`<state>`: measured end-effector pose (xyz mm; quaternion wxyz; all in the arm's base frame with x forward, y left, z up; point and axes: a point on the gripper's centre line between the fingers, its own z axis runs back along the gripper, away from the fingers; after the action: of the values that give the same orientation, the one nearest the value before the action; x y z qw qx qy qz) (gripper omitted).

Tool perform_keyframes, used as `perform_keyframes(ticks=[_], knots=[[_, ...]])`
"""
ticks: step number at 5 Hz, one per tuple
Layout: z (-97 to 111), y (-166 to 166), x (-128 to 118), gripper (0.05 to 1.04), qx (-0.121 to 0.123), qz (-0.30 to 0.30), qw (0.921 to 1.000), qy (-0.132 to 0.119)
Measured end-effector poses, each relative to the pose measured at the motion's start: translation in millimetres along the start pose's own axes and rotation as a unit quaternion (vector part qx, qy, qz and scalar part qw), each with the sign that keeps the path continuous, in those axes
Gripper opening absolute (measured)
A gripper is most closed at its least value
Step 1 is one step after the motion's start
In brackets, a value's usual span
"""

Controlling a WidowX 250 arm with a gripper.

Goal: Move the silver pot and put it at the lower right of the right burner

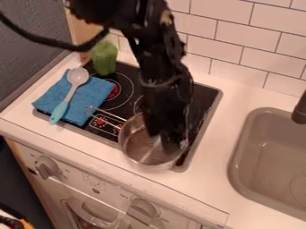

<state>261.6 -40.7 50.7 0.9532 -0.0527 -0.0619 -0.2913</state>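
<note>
The black gripper (170, 136) hangs down at the silver pot, its lower end over the pot's right inner side and rim. Whether it holds the rim cannot be told. The silver pot (146, 150) stands upright at the front right of the black stove (206, 96), its front edge overlapping the stove's front border. Its wire handle points to the upper left. The arm hides much of the right burner (138, 105), which lies behind the pot.
A blue cloth (90, 96) lies on the stove's left side with a spoon (70, 91) on it. A green object (104, 58) stands at the back left. At right is a grey sink (239, 152) with a dark faucet (300, 109); a tiled wall rises behind.
</note>
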Motion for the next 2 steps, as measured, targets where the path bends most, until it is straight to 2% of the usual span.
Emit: perform_keyframes(ticks=[1, 2], knots=[[10.4, 19.9, -0.3, 1.009, 0.002, 0.069, 0.9976, -0.011], [23.2, 43.9, 3.9, 1.005, 0.027, 0.148, 0.9881, -0.030]])
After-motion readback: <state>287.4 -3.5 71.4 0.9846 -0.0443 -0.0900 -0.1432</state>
